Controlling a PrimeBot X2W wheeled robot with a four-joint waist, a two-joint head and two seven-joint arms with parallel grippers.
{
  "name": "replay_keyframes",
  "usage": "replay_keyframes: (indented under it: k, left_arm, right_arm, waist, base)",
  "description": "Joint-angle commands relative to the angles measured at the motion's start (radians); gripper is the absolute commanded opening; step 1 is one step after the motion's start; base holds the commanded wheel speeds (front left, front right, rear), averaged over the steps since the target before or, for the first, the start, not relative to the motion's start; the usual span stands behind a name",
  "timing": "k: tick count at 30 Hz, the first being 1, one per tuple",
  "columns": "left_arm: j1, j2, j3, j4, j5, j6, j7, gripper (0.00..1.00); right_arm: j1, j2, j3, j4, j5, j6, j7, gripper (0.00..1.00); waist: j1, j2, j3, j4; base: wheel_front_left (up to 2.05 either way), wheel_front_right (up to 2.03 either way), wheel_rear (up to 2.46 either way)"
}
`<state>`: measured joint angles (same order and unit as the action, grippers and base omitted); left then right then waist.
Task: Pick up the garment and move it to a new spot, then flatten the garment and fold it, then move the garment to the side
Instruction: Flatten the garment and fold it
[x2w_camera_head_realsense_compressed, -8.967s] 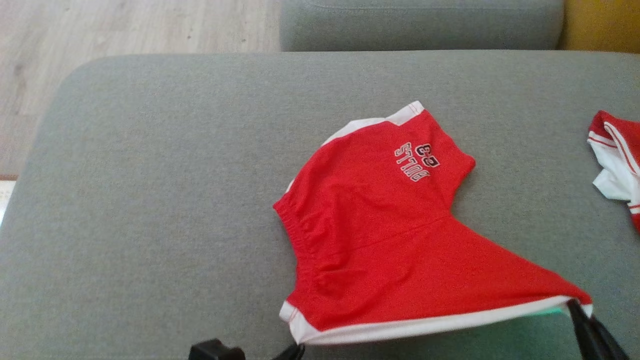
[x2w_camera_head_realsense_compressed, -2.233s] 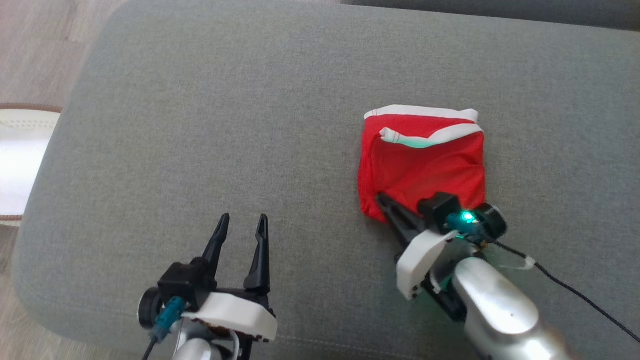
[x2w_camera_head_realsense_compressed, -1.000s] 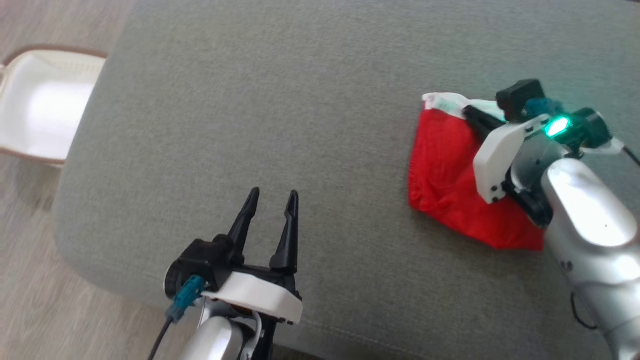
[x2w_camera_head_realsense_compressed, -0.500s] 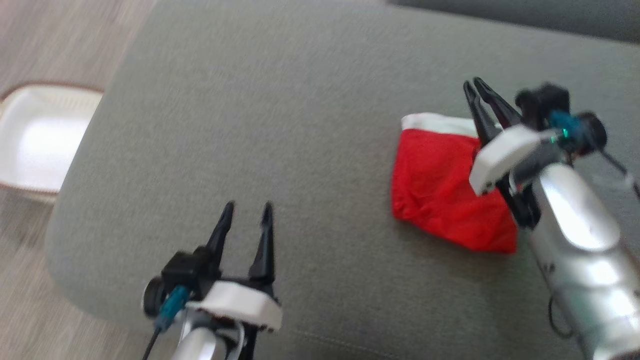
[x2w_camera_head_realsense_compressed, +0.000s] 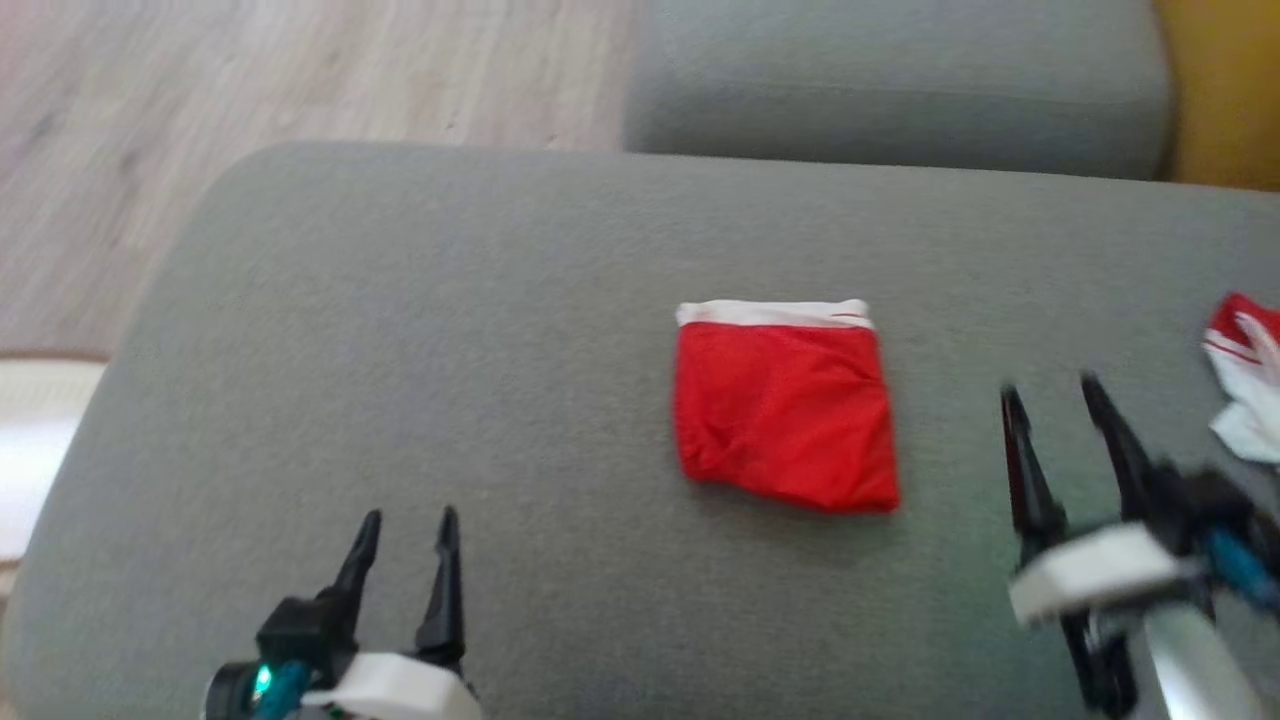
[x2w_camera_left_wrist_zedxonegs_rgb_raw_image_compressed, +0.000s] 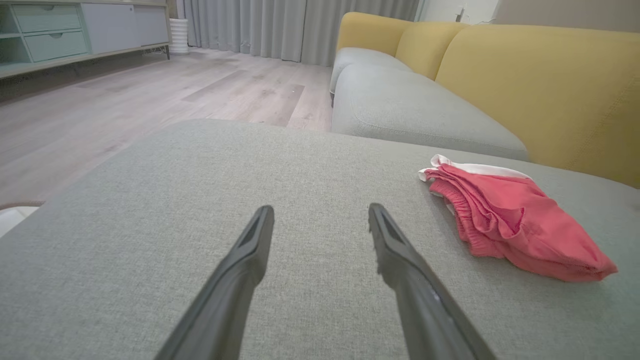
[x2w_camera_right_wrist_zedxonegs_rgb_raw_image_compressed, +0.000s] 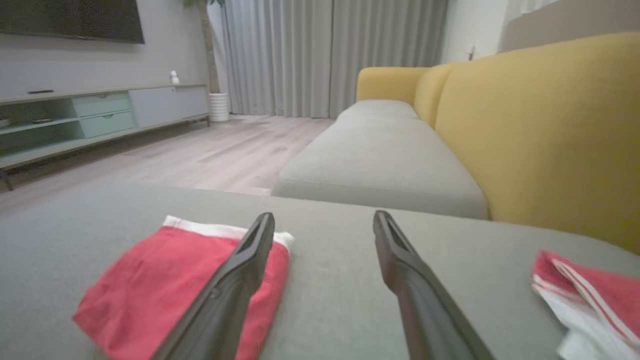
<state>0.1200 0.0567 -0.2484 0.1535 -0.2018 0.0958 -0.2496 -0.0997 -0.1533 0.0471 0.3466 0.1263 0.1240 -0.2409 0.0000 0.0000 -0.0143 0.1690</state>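
We see the garment lying folded into a small red square with a white band along its far edge, near the middle of the grey sofa cushion. Nothing touches it. The left gripper hovers well to the garment's left, well above the cushion, its fingers spread and empty. The right gripper sits near the garment's right side, also spread wide with nothing between its fingers; from its own wrist camera the red square lies just past its left finger.

We judge the folding done and the last step, moving the garment to the side, still to come.

The risks come from how the fold sits. In the left wrist view the bundle is not flat: several layers bunch thick at the waistband end and taper toward the other end. If a gripper closes on the top layer alone, we expect the fold to peel open as it lifts. A pinch has to take the whole stack, and at the thick end the fingers may slip off.

Dragging is the other hazard, since the cushion's woven cloth would probably grip the bottom layer and skew the square. To the right lies a second garment, red and white and loosely heaped near the cushion's edge. A push that way could run the two together, or the right arm could snag that heap as it turns.
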Motion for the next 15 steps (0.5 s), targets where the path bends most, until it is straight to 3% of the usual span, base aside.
replay_keyframes:
  k: [1, 8, 15]
  left_arm:
    - [-0.026, -0.002, 0.039, -0.03, 0.009, -0.001, -0.012, 1.0]
    - [0.028, -0.002, 0.089, -0.032, 0.035, -0.029, -0.012, 1.0]
    - [0.047, -0.004, 0.107, -0.031, 0.05, -0.058, -0.012, 1.0]
  right_arm:
    - [-0.006, 0.004, 0.013, -0.042, -0.003, 0.007, -0.015, 1.0]
    - [0.182, 0.039, -0.008, -0.137, -0.038, 0.007, -0.02, 1.0]
    - [0.267, 0.077, -0.029, -0.181, -0.062, 0.007, -0.021, 1.0]
  waist:
    - [0.0, 0.0, -0.022, -0.028]
    - [0.0, 0.0, -0.042, -0.059]
    - [0.0, 0.0, -0.048, -0.077]
  base:
    - [0.0, 0.0, 0.0]
    - [0.0, 0.0, 0.0]
    - [0.0, 0.0, 0.0]
